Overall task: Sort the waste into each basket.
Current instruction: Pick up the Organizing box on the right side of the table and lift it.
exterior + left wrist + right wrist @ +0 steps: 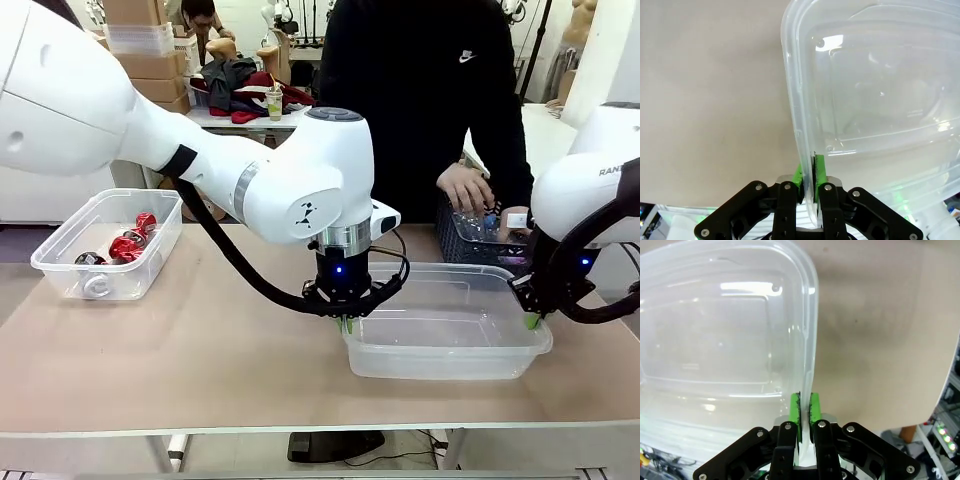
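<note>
— Any writing to read?

— Little. In the front view, upper middle of the frame, a white swoosh logo [467, 57] sits on the chest of the person's black top [400, 120]. At the right edge, grey capitals "RAN" [612, 171] stand on the right arm's white shell [575, 200]; the rest can't be read.

— Anything else?

— A small black emblem [307, 212] on the left arm's wrist joint [285, 180], centre of the frame, with no legible letters.

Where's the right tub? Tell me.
Front view: the right tub sits right of centre, its rim pinched by the left gripper and right gripper, just before the dark basket.
</note>
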{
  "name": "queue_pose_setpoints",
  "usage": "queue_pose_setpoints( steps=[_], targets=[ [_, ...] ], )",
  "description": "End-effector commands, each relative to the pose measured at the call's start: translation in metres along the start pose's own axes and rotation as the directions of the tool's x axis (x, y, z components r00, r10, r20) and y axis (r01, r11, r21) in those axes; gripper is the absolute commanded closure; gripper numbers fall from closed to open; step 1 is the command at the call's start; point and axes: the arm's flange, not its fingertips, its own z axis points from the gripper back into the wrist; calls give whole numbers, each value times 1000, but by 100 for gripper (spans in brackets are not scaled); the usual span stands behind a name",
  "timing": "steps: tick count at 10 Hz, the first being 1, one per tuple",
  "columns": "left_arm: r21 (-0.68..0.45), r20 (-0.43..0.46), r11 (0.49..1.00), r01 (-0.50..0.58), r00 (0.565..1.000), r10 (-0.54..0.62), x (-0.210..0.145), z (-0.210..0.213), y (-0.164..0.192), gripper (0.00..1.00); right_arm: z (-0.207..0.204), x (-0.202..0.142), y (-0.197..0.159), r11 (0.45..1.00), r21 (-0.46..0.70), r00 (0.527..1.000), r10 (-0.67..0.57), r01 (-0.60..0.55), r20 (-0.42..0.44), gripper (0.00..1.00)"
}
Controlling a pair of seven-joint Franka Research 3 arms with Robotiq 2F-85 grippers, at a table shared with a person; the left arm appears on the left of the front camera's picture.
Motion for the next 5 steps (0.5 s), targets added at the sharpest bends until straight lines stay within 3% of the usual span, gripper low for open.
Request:
queue_pose_setpoints(
  steps=[1, 3, 4, 5],
  targets=[
    [-12, -9, 999, 39, 999, -40, -4, 40, 21, 100, 32, -28, 12, 999, 12, 999, 30, -30, -43, 100],
    [-1, -10, 999, 47, 999, -47, -6, 93, 51, 100, 88, -29, 38, 998, -38, 997, 57, -59, -47, 100],
    [2, 4, 998, 60, 998, -60, -2, 113, 68, 100, 107, -17, 53, 1000, 2, 1000, -1, 1, -32, 100],
    [15, 12, 997, 78, 997, -79, 6, 130, 86, 100, 120, -9, 69, 999, 30, 999, 30, -29, -34, 100]
  ],
)
